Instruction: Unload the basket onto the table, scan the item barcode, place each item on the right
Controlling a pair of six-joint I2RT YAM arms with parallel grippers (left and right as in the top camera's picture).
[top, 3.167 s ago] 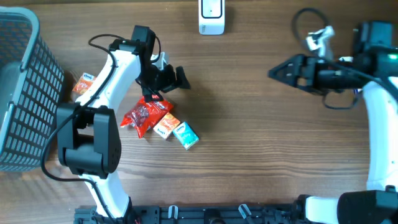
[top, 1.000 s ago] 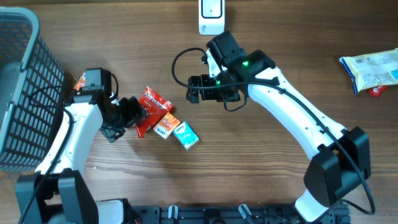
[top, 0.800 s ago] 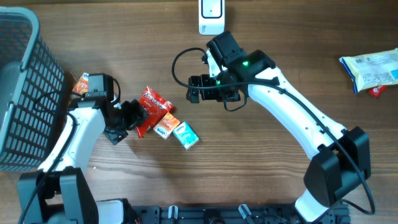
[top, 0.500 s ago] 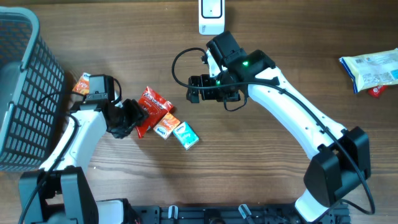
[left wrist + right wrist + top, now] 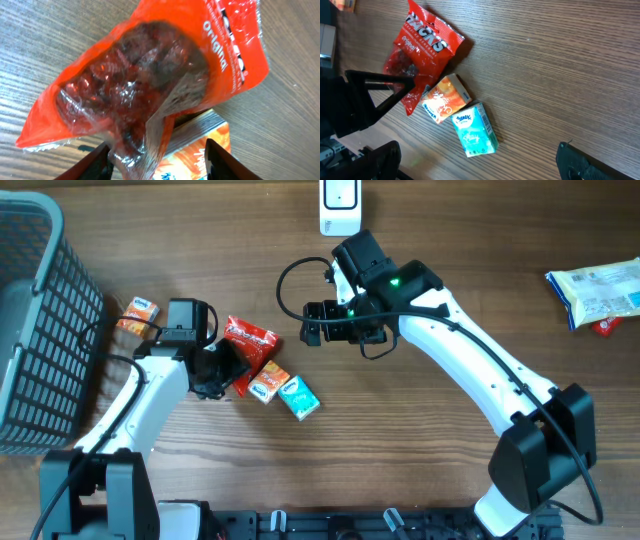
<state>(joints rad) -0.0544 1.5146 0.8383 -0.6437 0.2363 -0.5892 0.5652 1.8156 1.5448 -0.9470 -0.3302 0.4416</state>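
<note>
The job is only at its first step, by my reckoning. The left gripper [image 5: 228, 368] is half open around the near end of the red bag [image 5: 250, 340]. In the wrist view the crinkled plastic bunches up between the two fingers, but it is not pinched yet, and the tips themselves are hidden under the bag. The bag sits left of the table's middle, its free end slanting toward the far side. Its near end overlaps the orange box [image 5: 268, 380], with a teal box [image 5: 298, 397] just beside that. The right gripper [image 5: 310, 325] hangs near the bag on its right, jaws spread wide and holding nothing.

Nearly everything is left to do. The white unit at the far edge looks to be the scanner [image 5: 340, 205], and it is well apart from the bag. The bag has yet to be carried over there and turned so its code faces the unit. I see no barcode on the side that shows, only lettering and a clear window onto the contents, so the code is likely underneath. Nothing suggests a scan has been made.

The table [image 5: 420, 460] is brown wood grain, dull rather than shiny. A dark mesh basket [image 5: 30, 330] fills the left edge, with a small orange packet [image 5: 137, 313] near it. A pale packet [image 5: 598, 292] lies far off to the right. A black rail [image 5: 330, 525] runs along the near edge. Of the room beyond the table, nothing shows.
</note>
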